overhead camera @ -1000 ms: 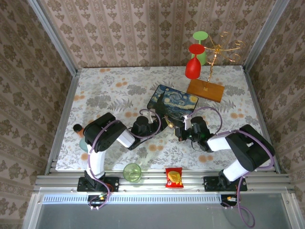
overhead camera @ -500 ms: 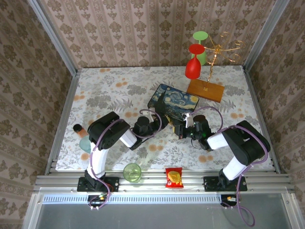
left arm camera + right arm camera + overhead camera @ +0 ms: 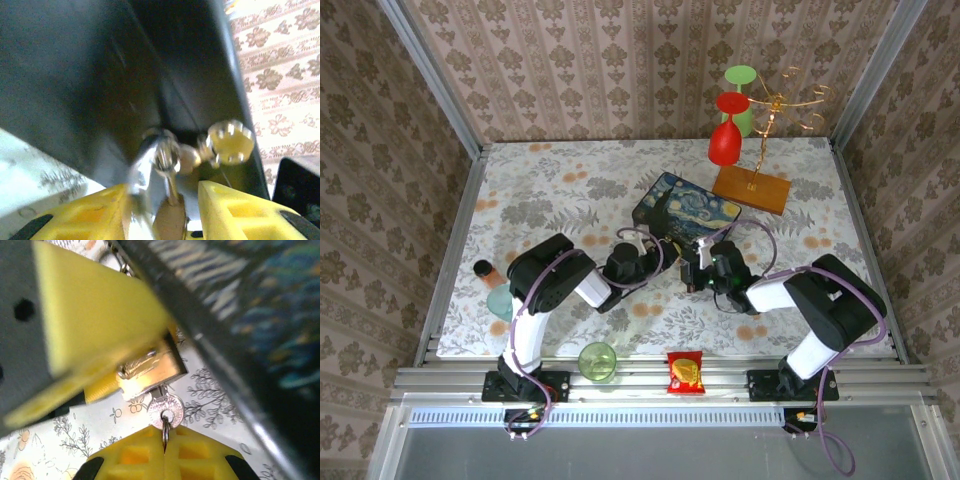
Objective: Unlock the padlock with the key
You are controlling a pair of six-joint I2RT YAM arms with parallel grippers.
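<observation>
Small brass-yellow padlock (image 3: 150, 371) with thin silvery shackle is seen against the dark side of a starry-night painted box (image 3: 685, 212), mid floral-patterned bench (image 3: 550, 190). Small silvery key (image 3: 165, 410) is inserted in it and clamped by right pincer (image 3: 165, 447). Left pincer (image 3: 162, 215) is spread apart around padlock; contact can't be told.

damask wallpaper walls (image 3: 620, 70), floral tablecloth (image 3: 540, 190), seemingly daylit
</observation>
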